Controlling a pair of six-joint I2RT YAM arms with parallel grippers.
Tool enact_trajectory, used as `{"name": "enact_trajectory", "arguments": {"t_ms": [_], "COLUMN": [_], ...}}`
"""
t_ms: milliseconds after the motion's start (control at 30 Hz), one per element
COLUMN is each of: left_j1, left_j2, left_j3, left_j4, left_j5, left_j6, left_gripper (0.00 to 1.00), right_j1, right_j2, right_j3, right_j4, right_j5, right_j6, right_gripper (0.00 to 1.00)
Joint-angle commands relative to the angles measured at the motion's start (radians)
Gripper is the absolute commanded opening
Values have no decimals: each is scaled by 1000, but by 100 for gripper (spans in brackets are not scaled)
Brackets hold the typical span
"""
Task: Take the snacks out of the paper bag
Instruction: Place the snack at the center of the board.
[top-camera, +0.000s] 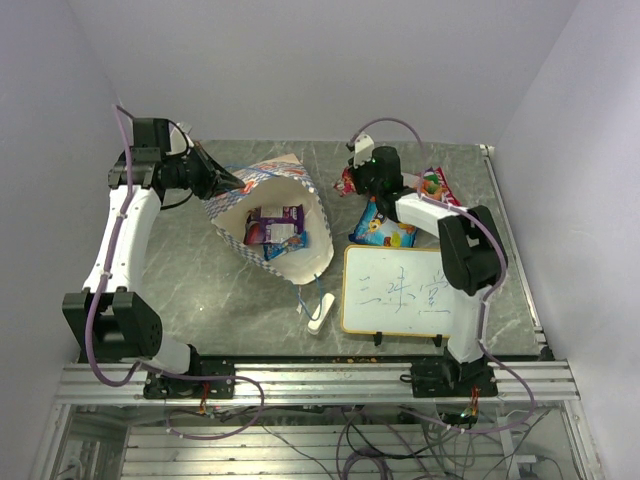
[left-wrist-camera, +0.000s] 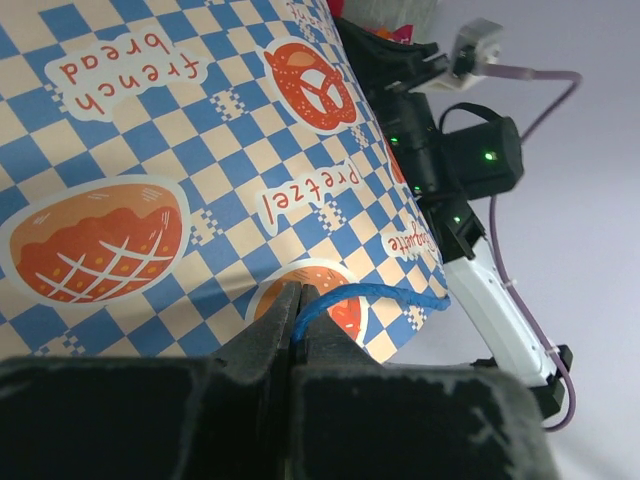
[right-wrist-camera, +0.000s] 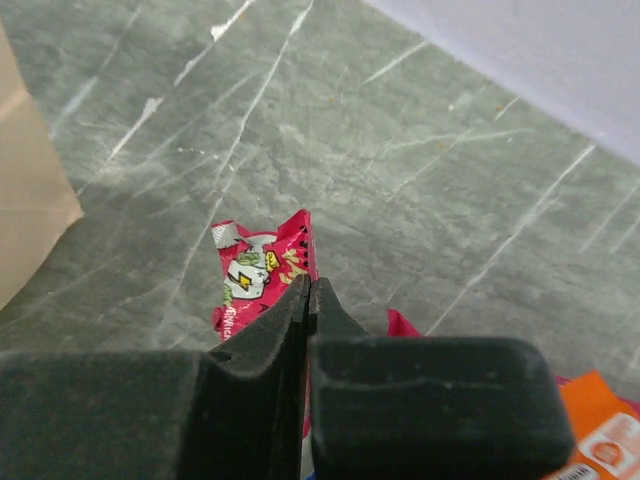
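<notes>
The paper bag (top-camera: 300, 255) lies tipped on the table with its mouth open toward the near edge. A purple snack packet (top-camera: 276, 214) and other snacks lie inside. My left gripper (top-camera: 228, 181) is shut on the bag's blue cord handle (left-wrist-camera: 370, 295) against the checkered band (left-wrist-camera: 180, 150). My right gripper (right-wrist-camera: 309, 285) is shut on the edge of a pink-red snack packet (right-wrist-camera: 250, 280), low over the table right of the bag. On the table lie a blue snack packet (top-camera: 383, 229) and an orange-red one (top-camera: 437, 185).
A framed whiteboard (top-camera: 400, 290) with writing lies at the near right, a white eraser block (top-camera: 320, 313) just left of it. The bag's tan corner (right-wrist-camera: 30, 190) shows left of my right gripper. Walls close the back and sides.
</notes>
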Motion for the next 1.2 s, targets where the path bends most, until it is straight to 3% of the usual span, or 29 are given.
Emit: {"name": "enact_trajectory", "arguments": {"t_ms": [0,267,500,700,1167], "left_j1": [7,6,6,6,7], "left_j2": [21,19,-35,-105,-222], "left_j3": [52,62,7,-71,-186], "left_j4": [-35,-46,-4,48,179], "left_j5": [34,47,62,56,26], "left_j6": [51,64,35,-12,-104], "left_gripper": [7,7,7,7,7], "right_j1": [-12,-14,-9,11,155], "right_j2": [68,125,35,-115,-506], "right_j3": [53,108,99,51,-91], "right_j4": [-3,-79,-138,-186,-302], "right_j5": [15,67,66,36,-148], "right_j6": [22,32,41,48,51], "right_gripper": [0,1,34,45,50]}}
